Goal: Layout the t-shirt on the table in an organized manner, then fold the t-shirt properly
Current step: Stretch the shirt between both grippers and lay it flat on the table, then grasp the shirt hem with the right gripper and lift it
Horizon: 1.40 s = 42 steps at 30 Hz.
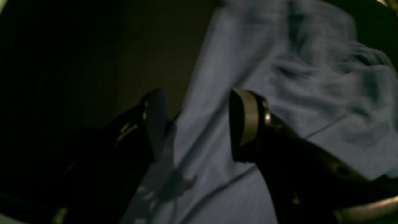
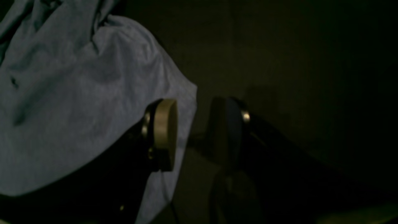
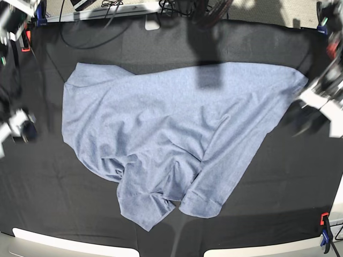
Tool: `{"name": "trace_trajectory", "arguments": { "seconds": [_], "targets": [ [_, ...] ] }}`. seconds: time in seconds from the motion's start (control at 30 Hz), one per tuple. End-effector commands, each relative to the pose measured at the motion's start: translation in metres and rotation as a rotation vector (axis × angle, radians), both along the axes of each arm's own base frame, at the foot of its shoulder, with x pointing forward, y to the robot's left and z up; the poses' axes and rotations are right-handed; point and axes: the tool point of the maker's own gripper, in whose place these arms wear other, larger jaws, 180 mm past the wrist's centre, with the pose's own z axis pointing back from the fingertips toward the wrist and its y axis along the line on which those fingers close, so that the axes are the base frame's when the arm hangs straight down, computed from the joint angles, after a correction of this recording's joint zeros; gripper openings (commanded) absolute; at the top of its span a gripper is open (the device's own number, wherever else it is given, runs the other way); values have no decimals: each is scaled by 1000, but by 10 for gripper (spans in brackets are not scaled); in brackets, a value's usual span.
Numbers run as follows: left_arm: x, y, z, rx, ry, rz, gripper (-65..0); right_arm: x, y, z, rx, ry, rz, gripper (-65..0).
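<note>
While the t-shirt [image 3: 171,128] lies spread but rumpled across the middle of the black table [image 3: 289,182], note its long axis: it runs from your base-view left to right, with the sleeves bunched toward the near edge. At base-view left, the right hand [image 2: 192,133] sits just off the shirt's edge, jaws parted to a moderate gap and holding nothing. At base-view right, the left hand [image 1: 197,124] hovers over the cloth near the shirt's far corner, jaws part open and empty. Judgement: each hand is nearest its own end, so flattening likely calls for an outward pull from both.
</note>
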Motion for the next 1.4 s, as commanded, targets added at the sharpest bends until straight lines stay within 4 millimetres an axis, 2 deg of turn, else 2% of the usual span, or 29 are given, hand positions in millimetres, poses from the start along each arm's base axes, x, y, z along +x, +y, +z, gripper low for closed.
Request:
{"name": "trace_trajectory", "arguments": {
  "seconds": [0.0,0.2,0.37,0.47,0.57,0.73,0.8,0.93,1.13,1.27,1.37],
  "targets": [
    [13,-6,18,23,-65,-26,-356,12,-4,16,-11,-47,3,-399],
    [60,-38,29,75,-113,-77,-356,63,10,24,86,-82,27,-399],
    [85,-46,9,33,-64,-83,-356,113,38,33,176,-104,74,-399],
    [92,-40,2,20,-47,-65,-356,145,60,39,194,-125,99,-399],
    [92,-40,-1,18,-41,-64,-356,172,86,35,198,-97,129,-399],
    [92,-40,-1,20,-37,-65,-356,202,126,11,199,-21,158,-399],
    [91,-40,-4,25,-21,-68,-356,209,136,-3,191,2,156,-399],
    [90,-40,-5,25,-16,-69,-356,219,144,-24,206,20,69,-399],
    [90,-40,-5,26,-16,-69,-356,210,132,-59,72,101,-10,-399],
    [90,-40,-5,25,-17,-69,-356,199,115,-74,48,156,-41,-399],
    [90,-40,-5,25,-18,-69,-356,188,110,-87,46,204,-48,-399]
  ]
}}
